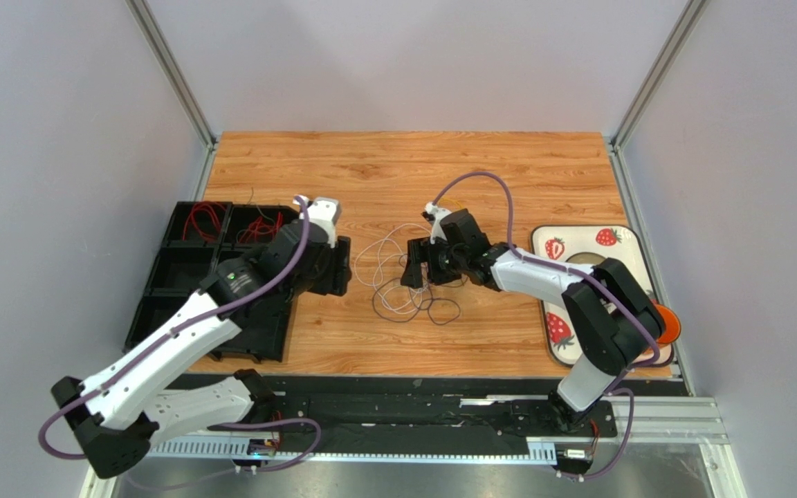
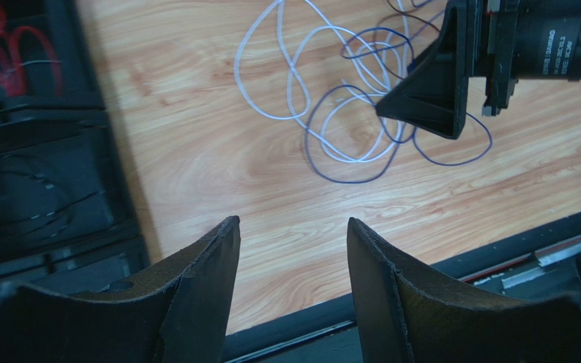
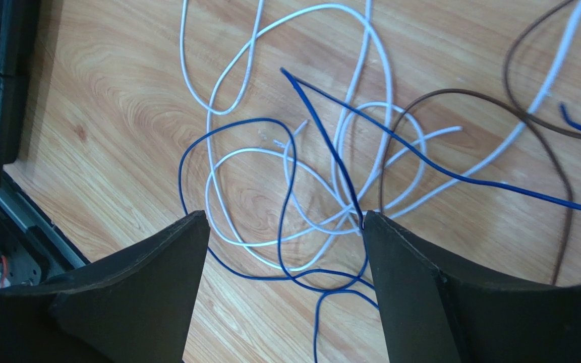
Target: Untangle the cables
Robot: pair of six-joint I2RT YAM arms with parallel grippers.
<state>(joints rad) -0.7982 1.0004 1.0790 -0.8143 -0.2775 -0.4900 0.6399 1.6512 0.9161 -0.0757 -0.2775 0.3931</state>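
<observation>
The cables [image 1: 397,285] lie in a loose tangle on the wooden table between my two grippers. The left wrist view shows white loops [image 2: 237,68] and dark blue loops [image 2: 346,181]. The right wrist view shows white [image 3: 207,181], blue [image 3: 453,176] and brown [image 3: 460,91] strands crossing each other. My left gripper [image 1: 340,265] [image 2: 293,227] is open and empty, over bare wood just left of the tangle. My right gripper [image 1: 418,272] [image 3: 286,219] is open low over the tangle, with a blue strand touching its right fingertip [image 3: 369,223]. More red wires [image 1: 202,220] lie in the tray.
A black compartment tray [image 1: 179,280] stands at the left, under my left arm. A strawberry-print mat [image 1: 621,249] and an orange object [image 1: 668,322] lie at the right. A black rail [image 1: 413,410] runs along the near table edge.
</observation>
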